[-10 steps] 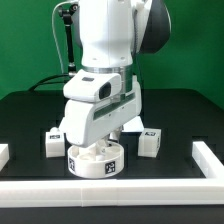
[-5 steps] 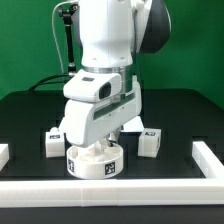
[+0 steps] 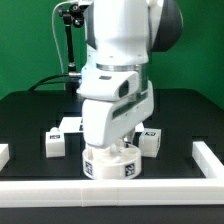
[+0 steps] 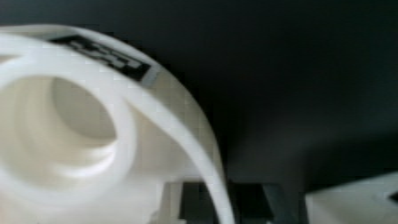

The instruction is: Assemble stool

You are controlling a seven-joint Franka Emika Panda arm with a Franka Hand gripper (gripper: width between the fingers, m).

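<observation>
The round white stool seat (image 3: 110, 162) with black-and-white tags on its side sits on the black table near the front rail. My gripper (image 3: 112, 148) comes down onto it from above and is shut on its rim. In the wrist view the seat (image 4: 80, 120) fills the left part of the picture, and its thin wall passes between my two dark fingers (image 4: 191, 203). A white leg (image 3: 57, 140) lies at the seat's exterior-view left, with another (image 3: 68, 124) behind it. A third leg (image 3: 151, 141) lies at the right.
A long white rail (image 3: 110, 190) edges the table front and turns up at the exterior view's right (image 3: 207, 154). A short white rail end (image 3: 4, 154) sits at the left edge. A black stand with cables (image 3: 70, 40) rises behind the arm.
The arm and the seat have shifted together toward the exterior view's right, with the seat now in the gripper. The legs have not moved.
</observation>
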